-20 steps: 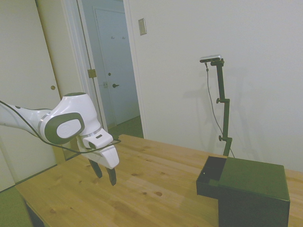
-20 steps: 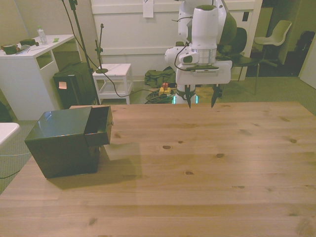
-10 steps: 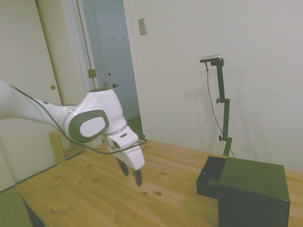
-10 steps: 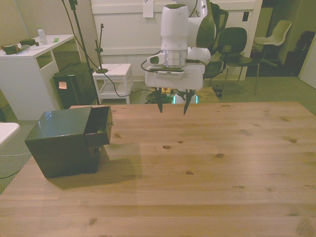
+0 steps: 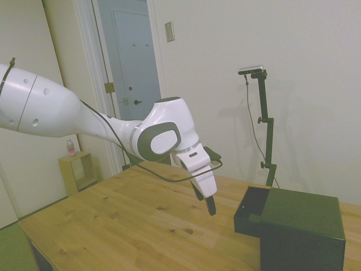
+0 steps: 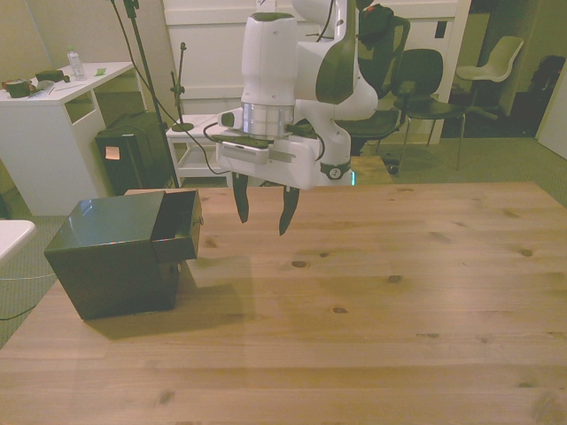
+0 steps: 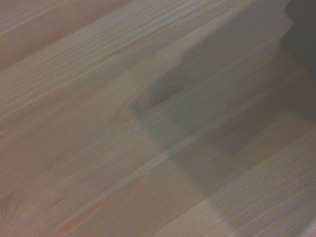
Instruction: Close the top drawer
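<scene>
The small black cabinet (image 6: 111,266) stands at the front view's left on the wooden table (image 6: 372,292). Its top drawer (image 6: 177,228) is pulled part way out and overhangs the lower body toward the table's middle; in the side view the top drawer (image 5: 250,213) sticks out leftward from the cabinet (image 5: 302,231). My gripper (image 6: 263,208) hangs open above the table, a short way to the right of the drawer's front in the front view, holding nothing. In the side view the gripper (image 5: 206,204) points down, left of the drawer. The wrist view holds only blurred wood grain and shadow.
Behind the table in the front view stand a white desk (image 6: 53,133), a small white side table (image 6: 202,142) and chairs (image 6: 492,75). The side view has a door (image 5: 132,79) and a small wooden shelf (image 5: 79,169) beyond the table's far edge.
The arm has swung across the table toward the cabinet, and the gripper has come closer to the drawer's front. The drawer has not moved.
</scene>
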### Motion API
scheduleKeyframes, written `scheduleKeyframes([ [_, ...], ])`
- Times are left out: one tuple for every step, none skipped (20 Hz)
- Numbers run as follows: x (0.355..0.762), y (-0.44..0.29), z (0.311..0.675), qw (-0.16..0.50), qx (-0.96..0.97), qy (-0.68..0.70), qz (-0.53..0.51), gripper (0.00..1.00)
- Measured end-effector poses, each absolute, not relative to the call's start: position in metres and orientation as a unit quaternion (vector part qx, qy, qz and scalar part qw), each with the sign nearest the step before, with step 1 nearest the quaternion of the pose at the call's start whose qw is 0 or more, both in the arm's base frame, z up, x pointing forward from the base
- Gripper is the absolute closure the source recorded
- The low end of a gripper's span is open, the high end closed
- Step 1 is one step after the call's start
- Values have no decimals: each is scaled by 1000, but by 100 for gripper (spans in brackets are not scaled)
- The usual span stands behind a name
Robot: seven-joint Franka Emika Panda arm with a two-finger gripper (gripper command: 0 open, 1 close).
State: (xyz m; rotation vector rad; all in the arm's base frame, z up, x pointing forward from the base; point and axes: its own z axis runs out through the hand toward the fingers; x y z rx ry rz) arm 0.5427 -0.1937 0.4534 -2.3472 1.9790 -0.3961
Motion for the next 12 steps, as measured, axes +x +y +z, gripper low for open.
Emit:
scheduleKeyframes([
  [543, -196, 455, 23, -754, 644, -130, 100],
  [543, -198, 455, 23, -751, 647, -130, 100],
  [542, -199, 455, 23, -748, 651, -131, 100],
  [542, -199, 455, 22, -745, 653, -130, 100],
  [541, -200, 453, 21, -743, 656, -129, 100],
  [540, -200, 452, 20, -742, 658, -127, 100],
  [540, -201, 452, 20, -740, 660, -126, 100],
  [539, -201, 451, 19, -739, 662, -124, 100],
  [538, -202, 451, 17, -739, 663, -121, 100],
  [537, -203, 450, 17, -738, 664, -119, 100],
  [536, -203, 449, 16, -737, 665, -117, 100],
  [535, -205, 449, 16, -736, 667, -116, 100],
])
